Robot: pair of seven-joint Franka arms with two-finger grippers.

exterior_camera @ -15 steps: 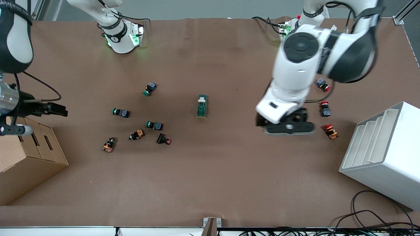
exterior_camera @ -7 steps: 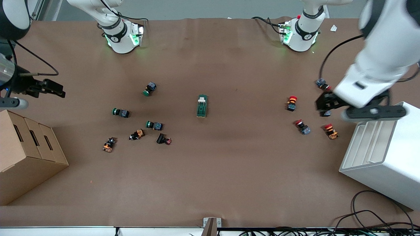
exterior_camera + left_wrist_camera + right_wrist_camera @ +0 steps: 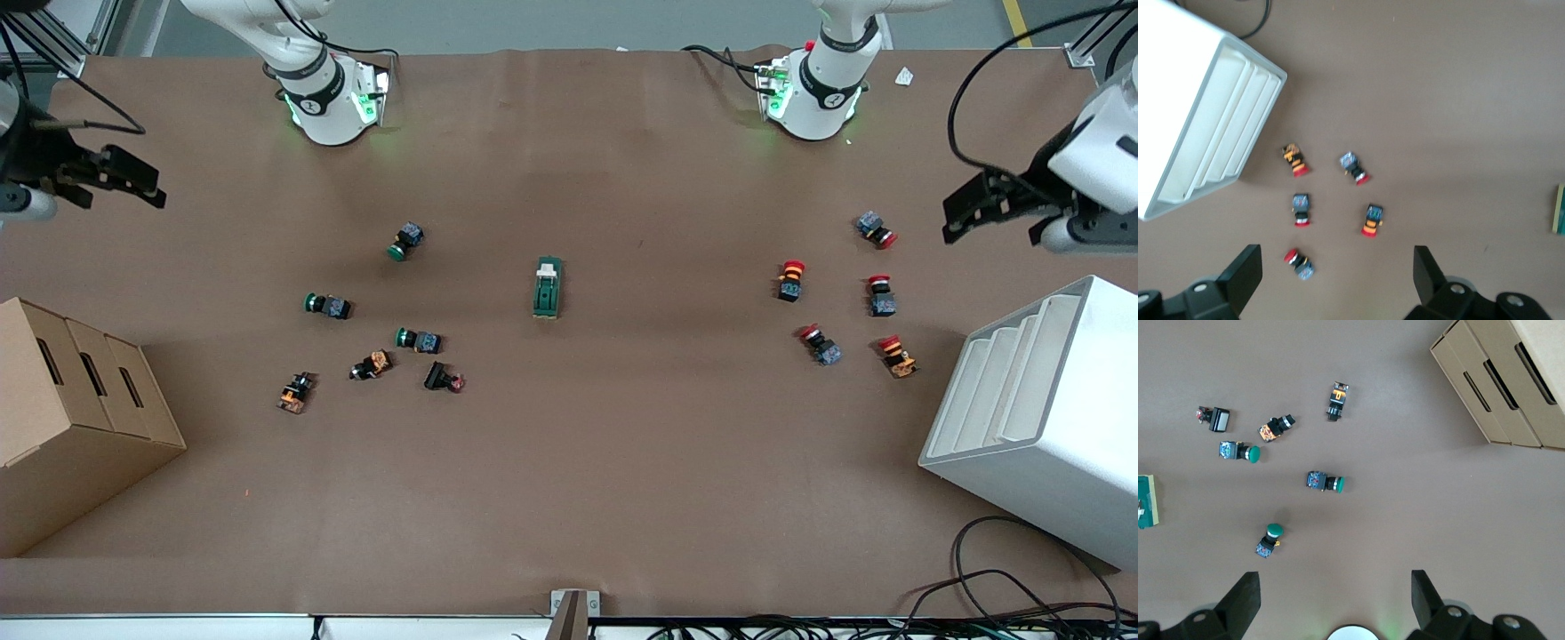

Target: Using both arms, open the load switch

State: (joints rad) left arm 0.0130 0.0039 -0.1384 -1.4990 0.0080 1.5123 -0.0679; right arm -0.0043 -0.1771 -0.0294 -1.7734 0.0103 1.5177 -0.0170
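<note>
Front view: both grippers farther apart.

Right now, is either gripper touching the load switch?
Apart. The front view shows the load switch alone mid-table, with the left gripper and right gripper at opposite table ends, pushbuttons scattered between.

Your left gripper [image 3: 994, 206] has swung off the red pushbuttons [image 3: 836, 307] out to the left arm's end of the table, now up over the edge above the white rack [image 3: 1040, 418], fingers spread; right gripper [image 3: 116, 178] pulled back from over the cardboard box [image 3: 71, 418] toward its base
</note>
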